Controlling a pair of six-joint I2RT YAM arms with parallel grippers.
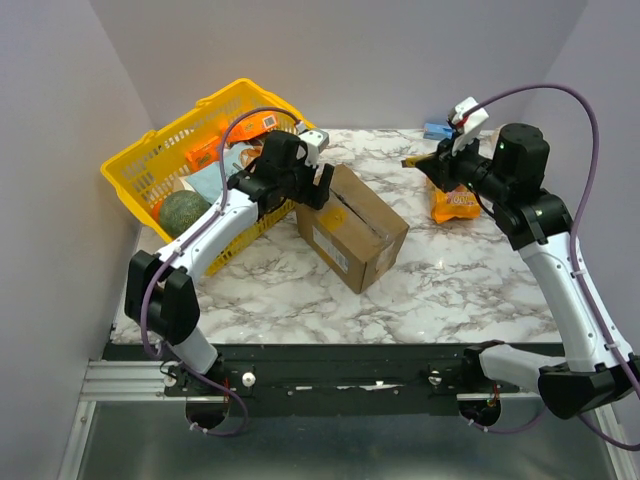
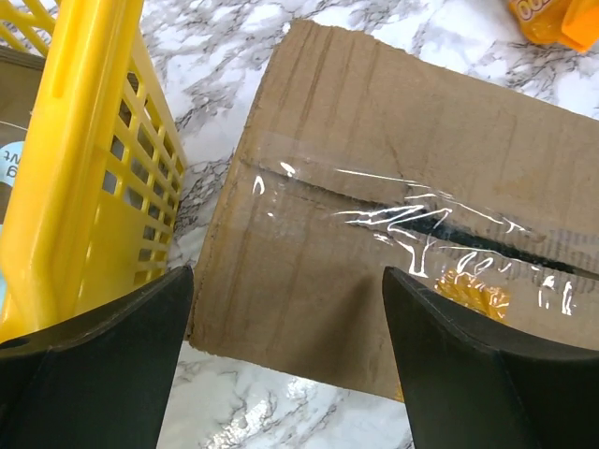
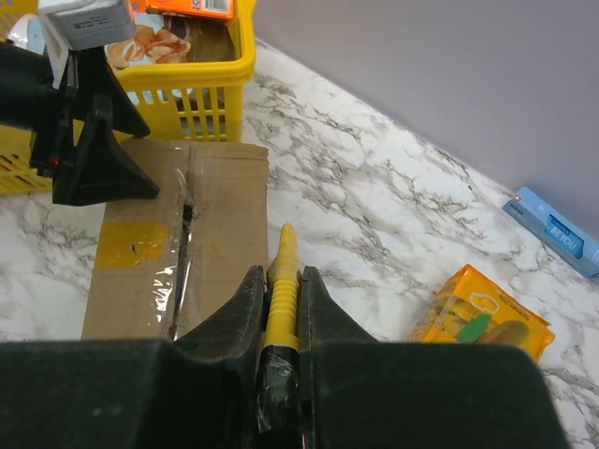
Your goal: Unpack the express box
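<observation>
Express box [image 1: 352, 225]: flat on counter [image 1: 470, 290], mid-left, set diagonal, one end just beside yellow basket [image 1: 135, 170]. Flaps closed. Clear tape along top seam is wrinkled, w/ a dark gap showing under it. Yellow sticker [image 3: 136, 245] on top, white label [image 1: 330, 243] on near side.

Handling (my est.): corrugated card, stiff at edges and corners; top flaps likely give if pressed mid-seam. Prob light, but contents unseen, so can't say. Tape is slick; bare card should grip OK. Best hold: across the short width at one end, or pin a corner while the other arm works the seam.

L fingers [image 1: 320, 183]: spread wide, above basket-side end of box; contact can't tell.
R fingers [image 1: 432, 168]: pinching yellow-handled tool [image 3: 284, 271], tip aimed toward box, apart from it, right of counter's middle.

Basket holds a green round item [image 1: 182, 212], orange packs [image 1: 205, 152] and a pale pack; rest hidden. Loose on counter: orange snack pouch [image 1: 455, 203], blue item [image 1: 436, 130] by back wall.
</observation>
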